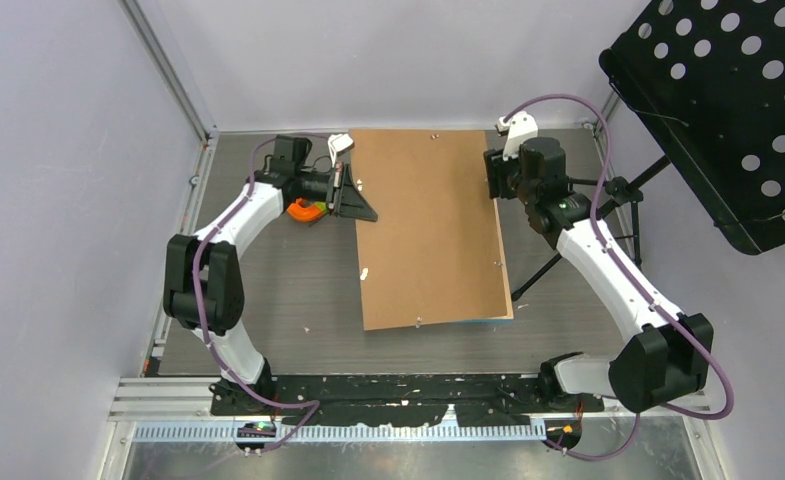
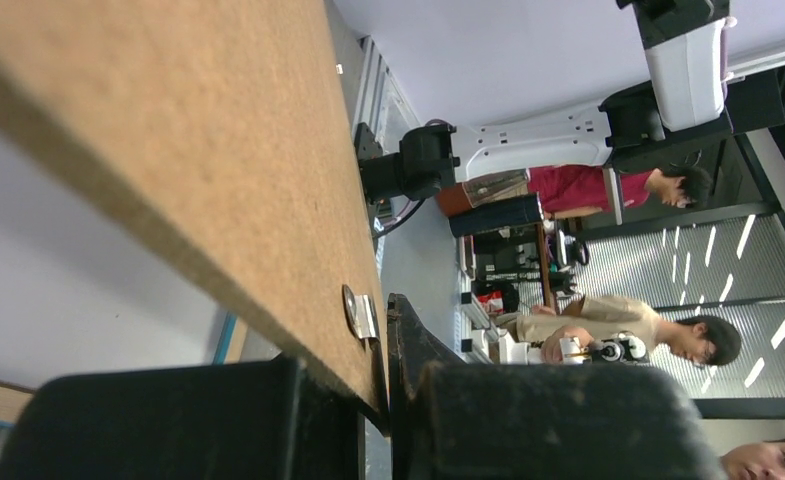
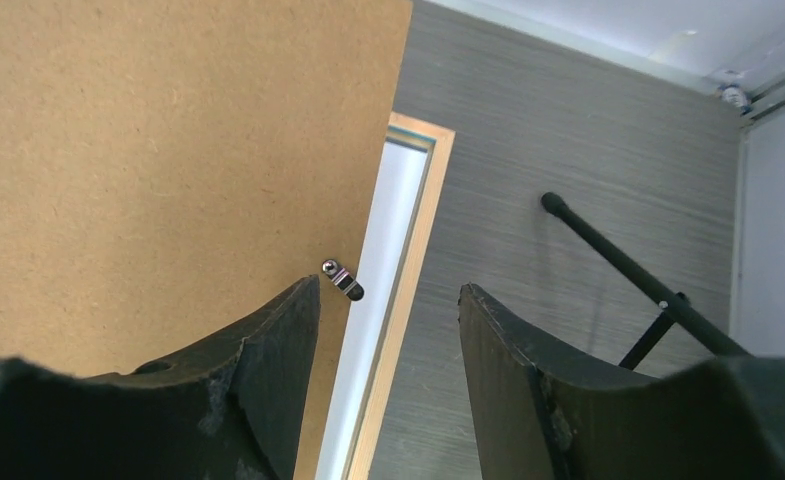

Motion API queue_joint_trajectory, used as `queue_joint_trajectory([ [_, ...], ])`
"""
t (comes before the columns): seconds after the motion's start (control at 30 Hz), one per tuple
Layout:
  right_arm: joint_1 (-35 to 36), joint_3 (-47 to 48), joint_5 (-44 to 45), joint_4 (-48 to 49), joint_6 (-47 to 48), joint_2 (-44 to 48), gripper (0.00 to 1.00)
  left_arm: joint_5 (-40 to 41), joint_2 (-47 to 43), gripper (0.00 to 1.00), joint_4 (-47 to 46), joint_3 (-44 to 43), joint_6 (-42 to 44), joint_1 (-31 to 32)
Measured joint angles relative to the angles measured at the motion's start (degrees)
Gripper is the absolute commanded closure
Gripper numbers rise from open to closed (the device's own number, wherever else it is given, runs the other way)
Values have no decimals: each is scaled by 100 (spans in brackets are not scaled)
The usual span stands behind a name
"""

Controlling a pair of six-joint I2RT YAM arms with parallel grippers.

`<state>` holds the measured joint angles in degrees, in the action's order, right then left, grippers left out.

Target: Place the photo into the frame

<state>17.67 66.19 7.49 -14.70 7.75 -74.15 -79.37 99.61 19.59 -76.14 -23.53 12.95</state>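
Frame lies on the counter under the brown backing board — only its light wood rim shows along the board's right side. Left claw is clenched on the board's left edge, near the far corner. Right claw hangs over the frame's right rim, its 2 fingers spread — grasping nothing. A metal clip sits at the board's edge there.

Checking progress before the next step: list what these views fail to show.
- Photo: in no view; whether it lies under the backing board cannot be told.
- Frame: mostly covered by that board in the top view.
- Orange thing: half hidden by the left pincer, top view; unidentifiable.
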Motion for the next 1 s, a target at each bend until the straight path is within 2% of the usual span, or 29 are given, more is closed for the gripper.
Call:
queue_joint_trajectory([
  [0.43, -354, -391, -1644, 186, -85, 9, 40, -142, 0, 100, 2, 129, 160, 28],
  [1.0, -437, -448, -2275, 188, -31, -24, 40, -214, 0, 100, 2, 155, 199, 55],
])
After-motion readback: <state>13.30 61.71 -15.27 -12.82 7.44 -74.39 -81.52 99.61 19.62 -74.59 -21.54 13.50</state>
